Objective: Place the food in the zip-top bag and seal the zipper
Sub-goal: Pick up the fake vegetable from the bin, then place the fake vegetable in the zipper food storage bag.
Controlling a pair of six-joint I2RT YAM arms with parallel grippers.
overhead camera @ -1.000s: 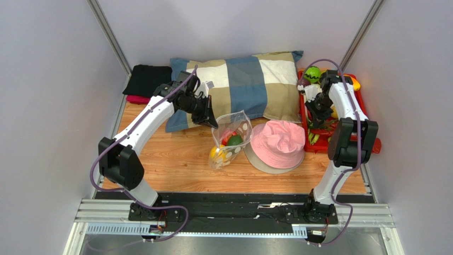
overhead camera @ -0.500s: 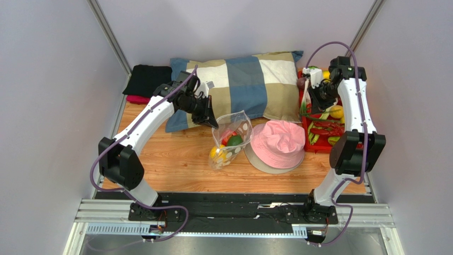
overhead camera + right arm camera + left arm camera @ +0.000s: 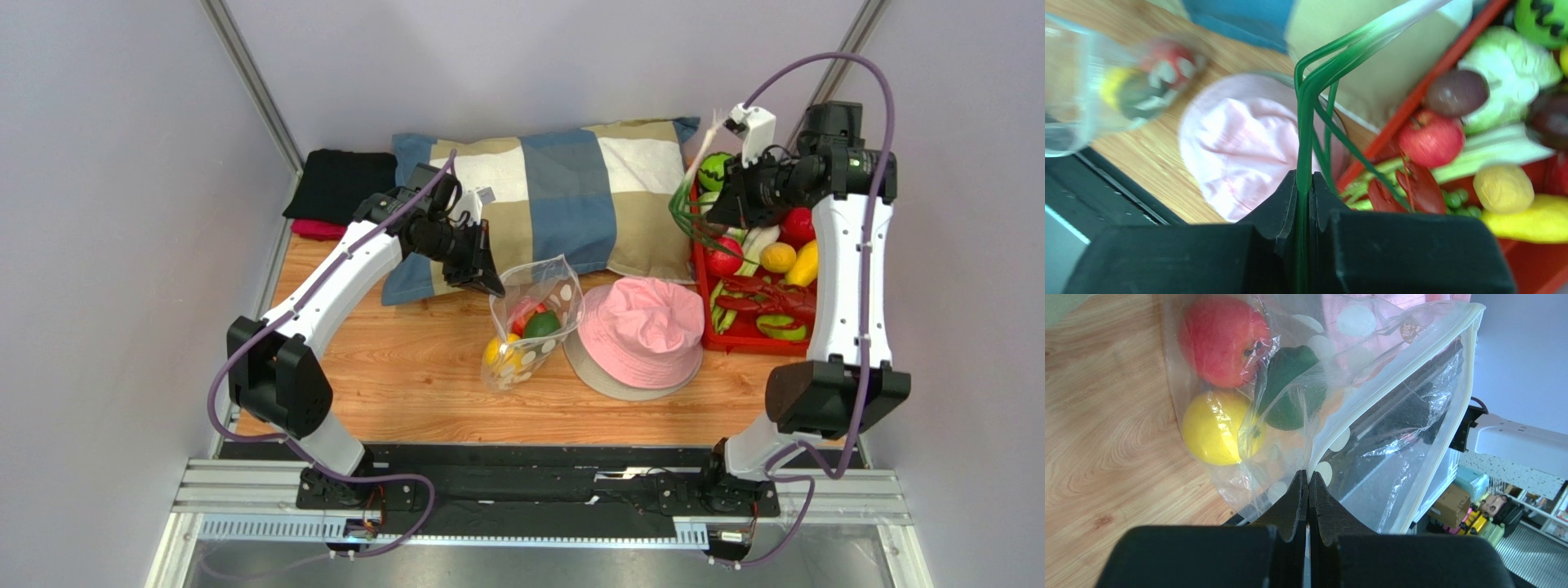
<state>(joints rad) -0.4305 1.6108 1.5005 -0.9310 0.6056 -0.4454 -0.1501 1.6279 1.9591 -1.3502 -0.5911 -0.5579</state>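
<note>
Wooden table | spring onion in right fingers, white end outward

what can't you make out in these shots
Right wrist view: spring onion, white end cut off by the top edge.
Right wrist view: zip-top bag and the food inside, blurred.
Left wrist view: zipper, lower end hidden behind the left gripper.
Top view: red tray, partly hidden under the right arm.

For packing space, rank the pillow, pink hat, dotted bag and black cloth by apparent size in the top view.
Largest to smallest: pillow, then pink hat. The dotted bag and black cloth look about alike, so they stay unranked.
</note>
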